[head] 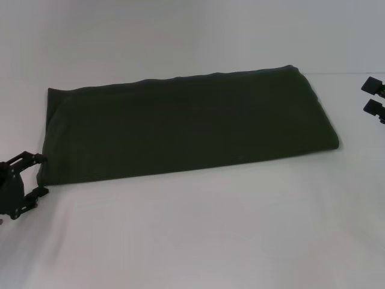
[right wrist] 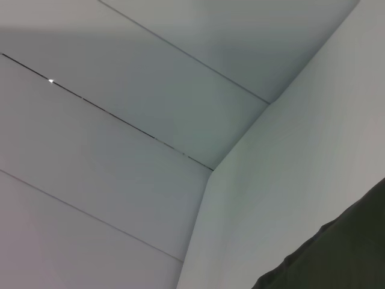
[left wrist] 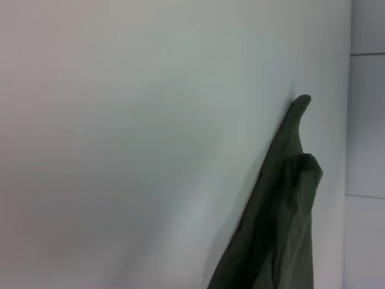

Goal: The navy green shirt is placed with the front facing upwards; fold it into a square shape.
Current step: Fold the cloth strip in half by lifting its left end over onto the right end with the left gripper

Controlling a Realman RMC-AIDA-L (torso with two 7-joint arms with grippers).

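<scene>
The navy green shirt [head: 186,126] lies folded into a long rectangle on the white table [head: 198,235] (pale panelled walls behind). The left gripper [head: 37,175] is spread open beside its near-left corner. The right gripper [head: 374,96] waits apart at the right edge, jaws apparently spread too.

The left end effector [head: 41,174] sits low at the left edge of the head view, its black fingers [head: 33,159] spread apart and pointing right toward the middle of the frame. The right end effector [head: 374,96] only pokes in at the upper right edge, two dark finger tips stacked with a gap between them, so it looks open too. Neither one is holding anything.
</scene>
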